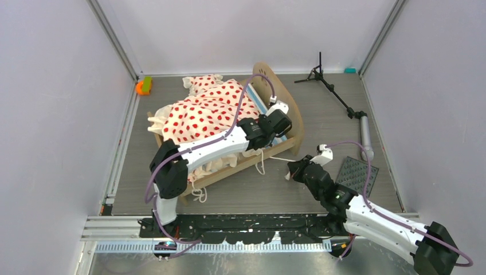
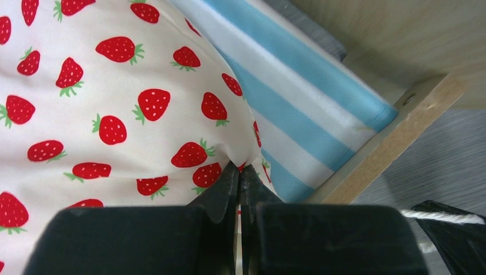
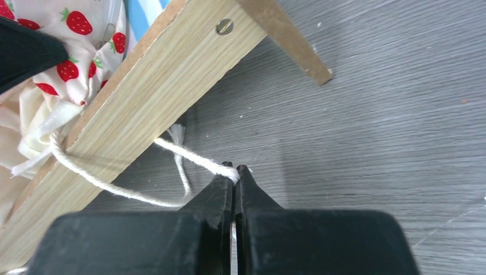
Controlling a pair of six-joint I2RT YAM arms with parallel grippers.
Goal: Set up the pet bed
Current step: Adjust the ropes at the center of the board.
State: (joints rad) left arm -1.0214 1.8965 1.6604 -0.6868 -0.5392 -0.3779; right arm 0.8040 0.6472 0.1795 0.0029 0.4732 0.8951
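The pet bed (image 1: 282, 94) stands mid-floor, a light-wood frame with a rounded end board. Cream bedding (image 1: 200, 114) with a red print lies heaped over its blue-white striped mattress (image 2: 298, 109). My left gripper (image 2: 239, 167) is shut on a pinch of that bedding (image 2: 114, 103), close to the side rail (image 2: 390, 132). In the top view the left gripper (image 1: 274, 121) sits over the bed's right end. My right gripper (image 3: 234, 169) is shut on a white cord (image 3: 189, 154) that runs under the wooden rail (image 3: 143, 97) to the bedding's edge. From above, the right gripper (image 1: 293, 171) hovers over the floor just right of the bed.
A black tripod stand (image 1: 332, 91) lies on the floor at the back right. A dark studded mat (image 1: 356, 175) sits beside my right arm. An orange and green object (image 1: 143, 86) rests in the back left corner. Pale walls enclose the floor on three sides.
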